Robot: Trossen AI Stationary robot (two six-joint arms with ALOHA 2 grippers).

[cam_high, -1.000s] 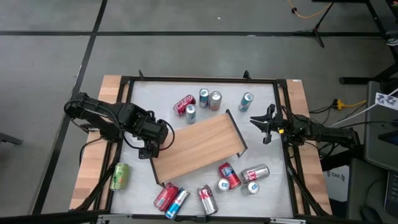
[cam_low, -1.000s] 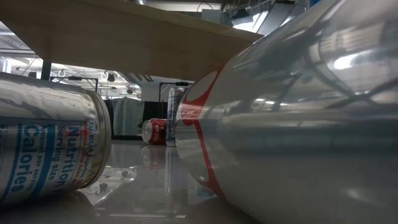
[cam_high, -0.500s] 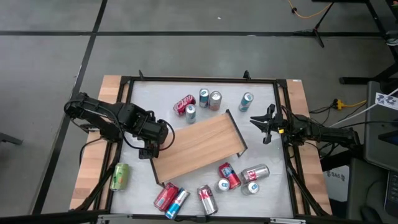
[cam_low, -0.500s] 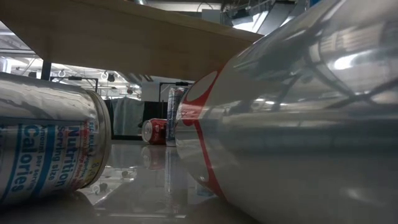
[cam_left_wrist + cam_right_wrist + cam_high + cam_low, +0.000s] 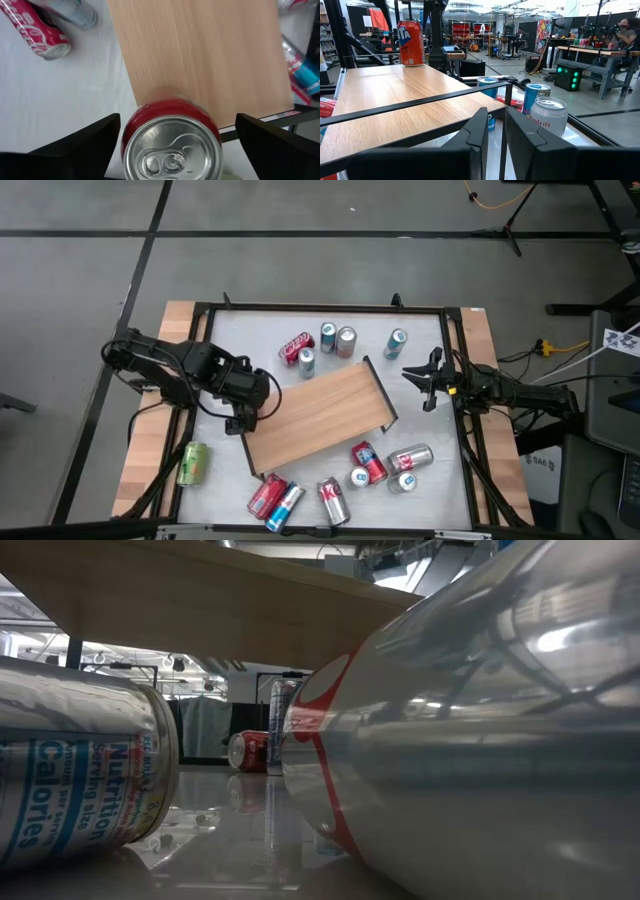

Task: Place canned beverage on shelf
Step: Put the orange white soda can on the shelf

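My left tool (image 5: 240, 418) is positioned over the shelf's (image 5: 320, 415) left corner, close to the table's left edge. Its fingers (image 5: 90, 137) are spread wide apart, one on each side of a red can (image 5: 172, 142), with a visible gap on both sides. The red can stands upright on the wooden board at that corner; in the right wrist view it appears at the far end of the board (image 5: 410, 42), label facing outward.

My right tool (image 5: 432, 380) hovers at the table's right edge, just beyond the shelf's right corner, fingers (image 5: 470, 140) pressed together and holding nothing.

The shelf sits askew in the middle of the table (image 5: 430, 420), its black frame visible along the edges.

Other cans lie around it:
- Four cans near the table's far edge (image 5: 322, 345), one red and lying on its side.
- One upright blue can (image 5: 396, 343) toward the far right corner.
- A cluster of toppled cans along the near edge (image 5: 340, 480).
- One green can (image 5: 192, 463) just inside the table's frame at the near left.
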